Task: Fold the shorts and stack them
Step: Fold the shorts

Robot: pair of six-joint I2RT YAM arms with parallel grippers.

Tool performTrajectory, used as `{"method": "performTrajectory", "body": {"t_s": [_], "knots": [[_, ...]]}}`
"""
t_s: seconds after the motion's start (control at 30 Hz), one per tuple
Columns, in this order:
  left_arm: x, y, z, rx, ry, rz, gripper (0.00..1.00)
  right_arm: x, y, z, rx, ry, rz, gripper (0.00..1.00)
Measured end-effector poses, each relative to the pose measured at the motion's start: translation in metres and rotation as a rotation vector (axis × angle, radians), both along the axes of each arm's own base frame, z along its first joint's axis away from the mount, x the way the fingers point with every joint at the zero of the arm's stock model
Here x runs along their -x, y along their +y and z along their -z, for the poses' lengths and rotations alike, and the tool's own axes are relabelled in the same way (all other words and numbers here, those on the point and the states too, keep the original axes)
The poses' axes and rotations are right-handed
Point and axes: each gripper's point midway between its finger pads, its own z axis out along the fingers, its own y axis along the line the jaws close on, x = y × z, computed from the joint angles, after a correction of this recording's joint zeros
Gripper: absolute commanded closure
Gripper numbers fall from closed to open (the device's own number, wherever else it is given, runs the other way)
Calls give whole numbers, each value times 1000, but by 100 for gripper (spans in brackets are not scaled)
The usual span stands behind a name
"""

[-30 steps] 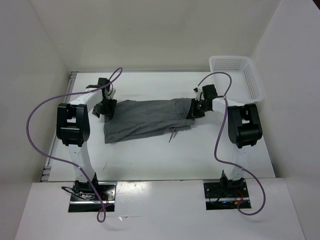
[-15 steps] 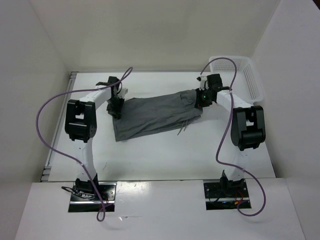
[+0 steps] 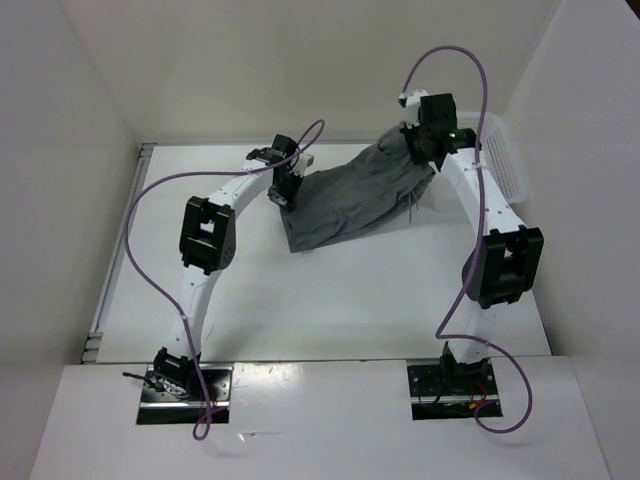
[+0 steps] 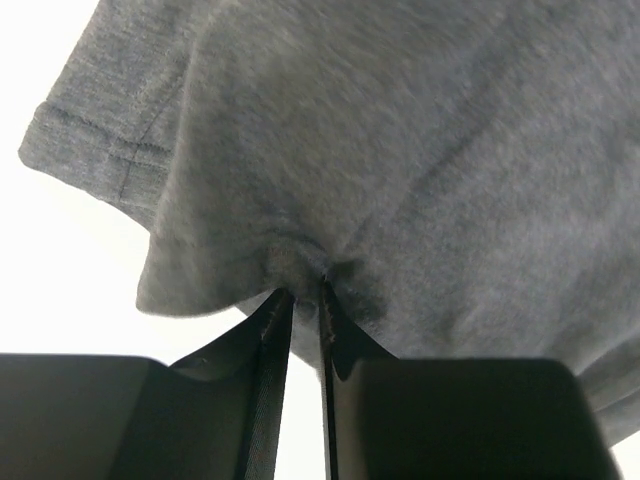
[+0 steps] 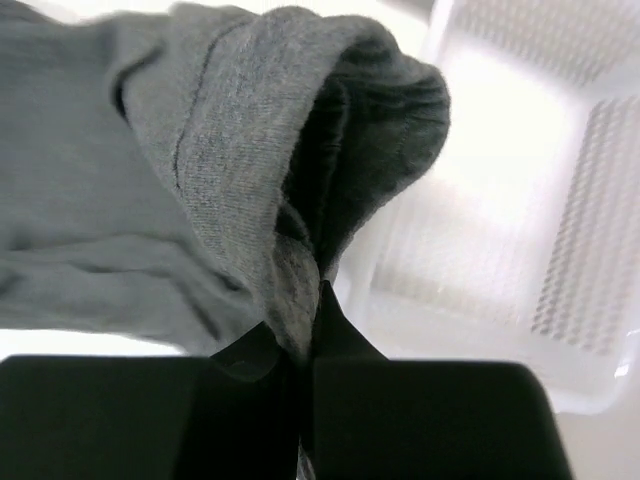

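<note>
The grey shorts (image 3: 355,195) are stretched between my two grippers at the far right part of the table, sloping up from the table top at the left end, with a thin drawstring (image 3: 412,205) dangling near the right end. My left gripper (image 3: 288,190) is shut on the left end of the shorts (image 4: 400,170), fabric pinched between its fingertips. My right gripper (image 3: 422,148) is shut on the right end, where a rolled fold of the shorts (image 5: 250,150) rises from the jaws. The right end is held higher than the left.
A white plastic mesh basket (image 3: 503,160) stands at the far right corner, just right of my right gripper; it also shows in the right wrist view (image 5: 590,220). White walls enclose the table on three sides.
Both grippers have carried the shorts away from the arm bases and to the right, toward the basket. The right end has risen, and the cloth is now bunched narrower.
</note>
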Motion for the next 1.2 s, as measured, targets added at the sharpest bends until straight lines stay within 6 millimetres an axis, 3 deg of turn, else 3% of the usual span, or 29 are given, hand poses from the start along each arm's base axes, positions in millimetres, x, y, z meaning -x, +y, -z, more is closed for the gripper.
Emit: {"method": "performTrajectory", "body": {"t_s": [0.07,0.17,0.27,0.33,0.47,0.53,0.77,0.93,0.97,1.07,1.1,1.13,1.2], "knots": [[-12,-11,-1,15,-24,13,77,-3,27,-22,36,-55,-41,100],[-26,-20,0,27,-50,20,78,2,90,-34,56,-90,-153,100],[-32,-23,-1,30,-55,20,78,14,146,-18,78,-63,-255,100],[-33,-24,0,32,-52,22,78,19,171,1,97,-28,-297,100],[-34,-22,0,39,-47,20,78,17,194,38,119,38,-313,100],[-35,-21,0,47,-43,18,78,15,200,47,119,52,-306,100],[-37,-14,0,67,-35,5,78,1,225,43,67,17,-268,100],[-41,-5,0,63,-38,-12,67,6,241,50,62,22,-272,96],[-42,-3,0,59,-40,-16,61,9,245,51,63,24,-281,96],[-46,7,-1,38,-49,-36,50,21,263,56,65,34,-324,85],[-48,11,-1,31,-52,-44,47,25,270,58,61,41,-345,79],[-49,15,-1,22,-54,-53,43,30,278,60,51,49,-370,66],[-52,26,-1,8,-58,-74,41,40,295,64,22,67,-428,59]]}}
